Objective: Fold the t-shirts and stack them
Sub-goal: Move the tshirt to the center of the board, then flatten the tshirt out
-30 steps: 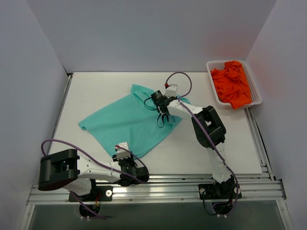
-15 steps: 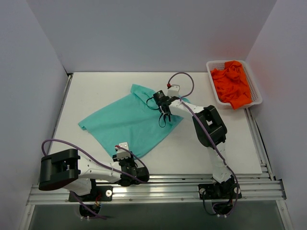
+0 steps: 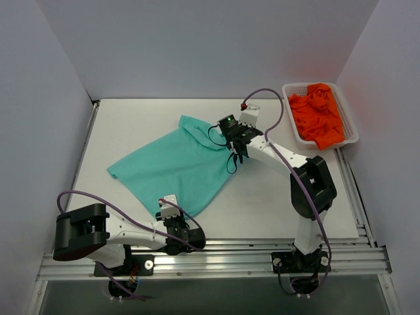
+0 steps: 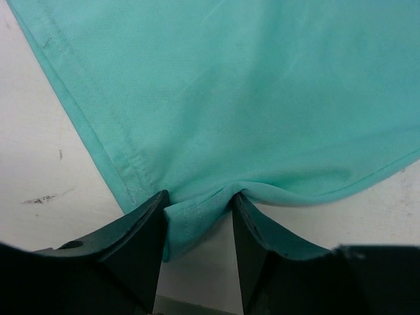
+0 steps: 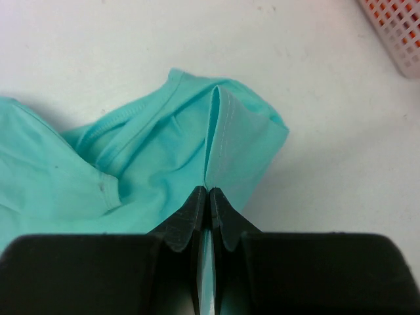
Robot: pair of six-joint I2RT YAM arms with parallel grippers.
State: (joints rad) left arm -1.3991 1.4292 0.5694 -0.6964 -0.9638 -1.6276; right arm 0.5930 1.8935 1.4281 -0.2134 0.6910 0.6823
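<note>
We're over the white bench [image 3: 131, 118], and the teal tee [image 3: 174, 167] lies spread flat across the middle of it, set on a diagonal. One corner points at the near edge and the bunched end sits further back and to the right.

Down at that near corner, the left arm [image 3: 125, 226] lies low along the bench edge. From the left wrist we see the hem corner of the tee [image 4: 262, 85] gathered into a small fold between the two dark fingers [image 4: 131, 243]. The left jaws are part-way closed and still closing on that fold, and the cloth puckers in toward them from both sides. Bare bench [image 4: 39, 164] shows on the left, marked with a few scuffs.

Up at the far side, the right arm [image 3: 289, 161] reaches across to the tee's right-hand end. From the right wrist, the right jaws are pressed fully together, and a thin ridge of teal cloth [image 5: 164, 157] runs straight in between the fingers [image 5: 184, 226]. The stitched hem stands up in a crease just ahead of them.

The orange tees [image 3: 319, 113] are heaped in the white basket [image 3: 291, 111] at the bench's far right corner, well apart from the teal one. A corner of that basket [image 5: 394, 33] peeks into the right wrist view.
</note>
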